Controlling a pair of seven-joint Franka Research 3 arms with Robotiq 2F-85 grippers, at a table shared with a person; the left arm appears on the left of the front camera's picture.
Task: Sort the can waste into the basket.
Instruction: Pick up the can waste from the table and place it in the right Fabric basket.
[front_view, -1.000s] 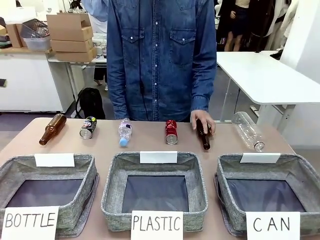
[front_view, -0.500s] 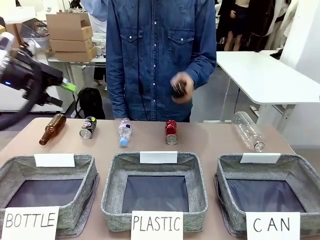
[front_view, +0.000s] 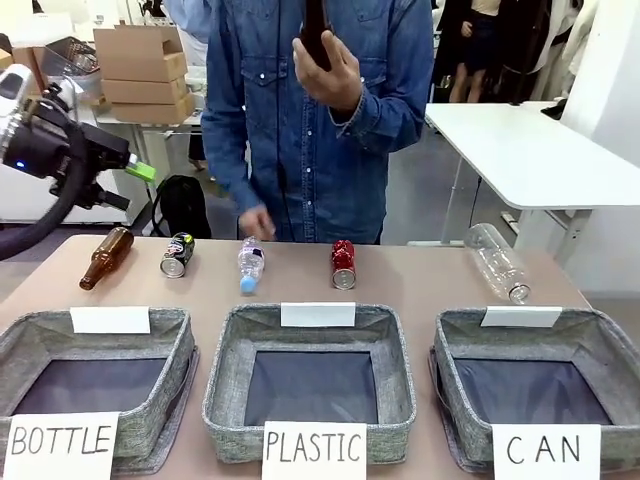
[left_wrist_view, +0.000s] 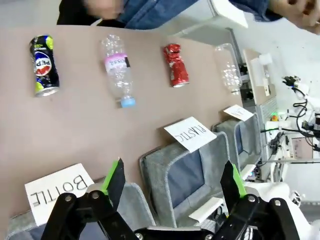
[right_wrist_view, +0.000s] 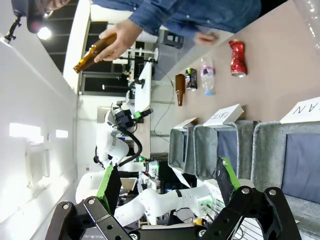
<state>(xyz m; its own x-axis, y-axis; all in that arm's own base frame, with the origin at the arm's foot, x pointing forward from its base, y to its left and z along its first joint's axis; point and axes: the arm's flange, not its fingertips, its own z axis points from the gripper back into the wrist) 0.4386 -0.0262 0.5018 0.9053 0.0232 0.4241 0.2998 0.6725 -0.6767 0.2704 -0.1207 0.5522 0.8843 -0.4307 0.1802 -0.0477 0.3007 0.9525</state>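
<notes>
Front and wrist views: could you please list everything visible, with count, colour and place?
Cans: 2, red can and dark can, lying at the table's far side.
Brown bottles: 2, table bottle lying far left, raised bottle in the person's hand.
Clear plastic bottles: 2, small bottle between the cans, large bottle far right.
Baskets: 3, grey, near edge: BOTTLE basket, PLASTIC basket, CAN basket.
Table: 1, tan.
Person: 1, denim shirt, far side.
Left hand: open, high at left.
Right hand: open, green pads.
</notes>
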